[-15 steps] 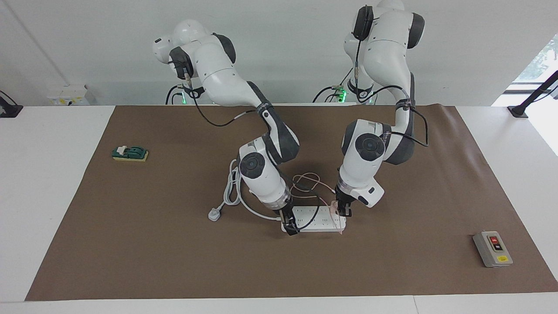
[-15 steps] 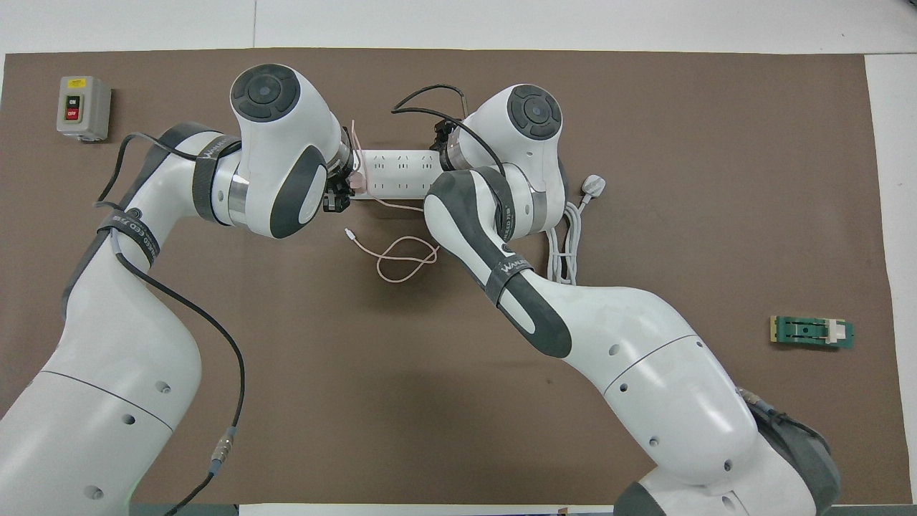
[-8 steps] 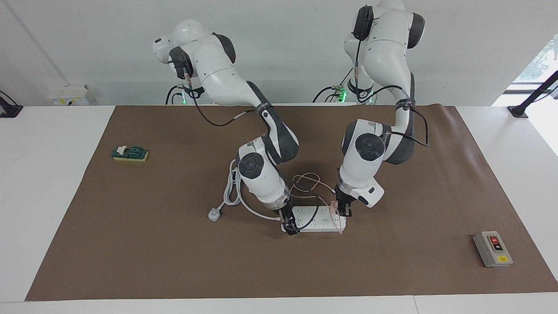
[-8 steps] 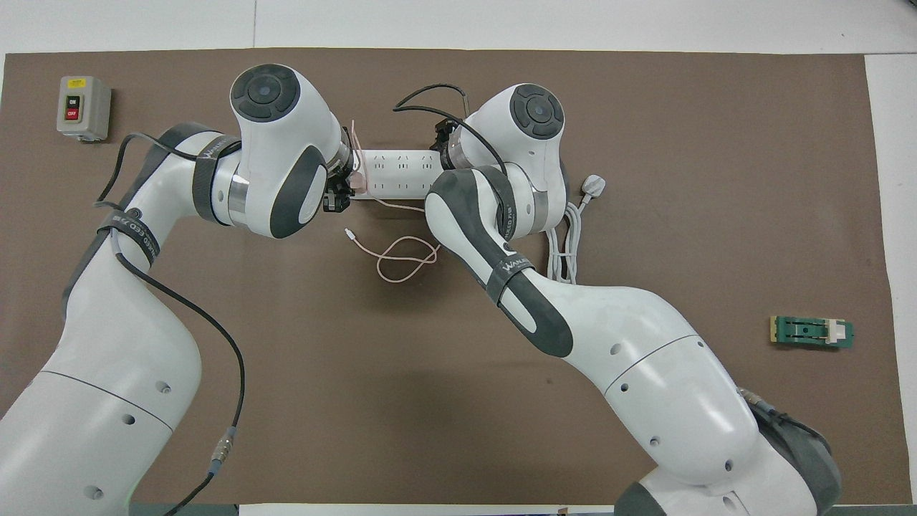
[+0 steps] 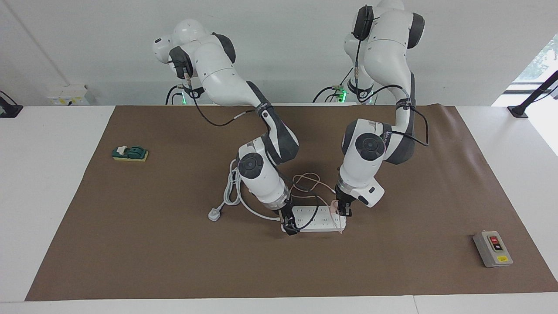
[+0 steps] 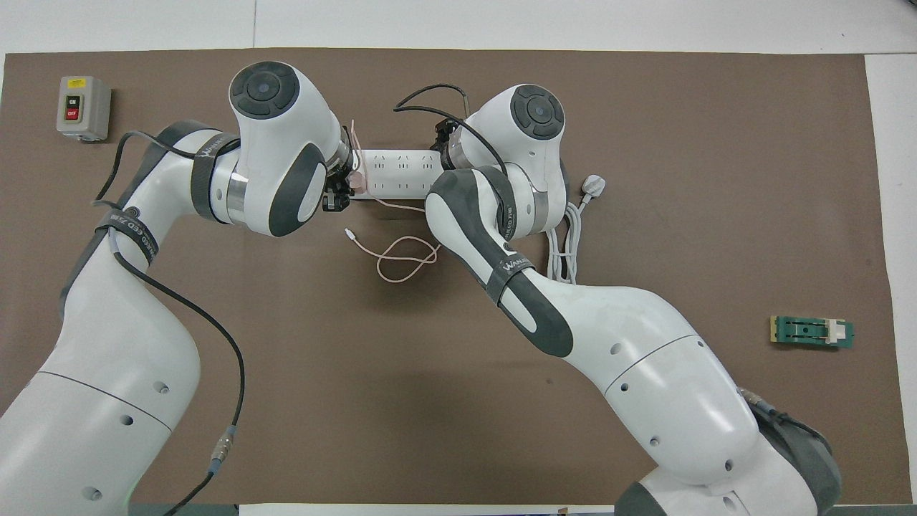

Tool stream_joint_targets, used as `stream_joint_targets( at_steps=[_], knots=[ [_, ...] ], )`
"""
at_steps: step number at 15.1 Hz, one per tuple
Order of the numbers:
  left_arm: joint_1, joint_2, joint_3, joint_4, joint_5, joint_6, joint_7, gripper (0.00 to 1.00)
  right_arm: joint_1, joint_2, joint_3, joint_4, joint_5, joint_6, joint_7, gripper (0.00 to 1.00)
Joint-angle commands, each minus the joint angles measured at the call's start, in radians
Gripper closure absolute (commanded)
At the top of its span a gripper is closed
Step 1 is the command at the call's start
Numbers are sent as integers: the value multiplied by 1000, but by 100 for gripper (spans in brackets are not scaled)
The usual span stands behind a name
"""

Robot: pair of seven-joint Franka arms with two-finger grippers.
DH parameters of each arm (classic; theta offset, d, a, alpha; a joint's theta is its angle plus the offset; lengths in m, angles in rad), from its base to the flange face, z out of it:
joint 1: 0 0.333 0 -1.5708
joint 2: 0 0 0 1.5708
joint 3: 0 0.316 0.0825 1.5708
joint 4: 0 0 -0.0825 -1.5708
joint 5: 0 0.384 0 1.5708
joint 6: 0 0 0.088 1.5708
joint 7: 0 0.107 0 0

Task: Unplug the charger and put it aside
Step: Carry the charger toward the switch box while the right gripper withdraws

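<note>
The white power strip [image 5: 317, 218] lies mid-mat; it also shows in the overhead view [image 6: 397, 172]. The pale-pink charger [image 5: 334, 205] sits at the strip's end toward the left arm, seen from above as a pink cube [image 6: 356, 179]. My left gripper [image 5: 343, 209] is shut on the charger from above. Its thin pink cable [image 6: 401, 258] loops on the mat nearer to the robots. My right gripper [image 5: 290, 224] is wide open across the strip's other end and holds it down.
The strip's thick white cord and plug [image 5: 213, 214] lie toward the right arm's end. A grey switch box [image 5: 492, 248] sits at the left arm's end. A green block [image 5: 130, 153] sits at the right arm's end.
My left gripper has risen very slightly with the charger. The right gripper and the power strip have not moved.
</note>
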Motion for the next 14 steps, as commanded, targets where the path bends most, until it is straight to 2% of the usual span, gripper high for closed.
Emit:
stream_joint_targets(
  at_steps=[1, 6, 7, 8, 9, 11, 14],
  knots=[
    [42, -70, 7, 19, 11, -131, 31, 100, 1, -22, 5, -52, 18, 30, -13, 33],
    [122, -164, 2, 14, -28, -251, 175, 100, 1, -22, 5, -52, 18, 30, -13, 32],
    [149, -185, 2, 16, -40, -298, 240, 100, 1, -22, 5, -52, 18, 30, -12, 28],
    [186, -210, 4, 16, -57, -344, 316, 100, 1, -24, 5, -51, 14, 28, -12, 4],
    [236, -239, 7, 16, -75, -387, 410, 100, -6, -27, 5, -51, 16, 25, -12, 0],
    [326, -262, 7, 16, -77, -446, 571, 100, -16, -51, 5, -51, 16, 8, -13, 0],
    [436, -274, 11, -2, -75, -466, 802, 100, -33, -105, 5, -51, 18, -30, -12, 0]
  ],
)
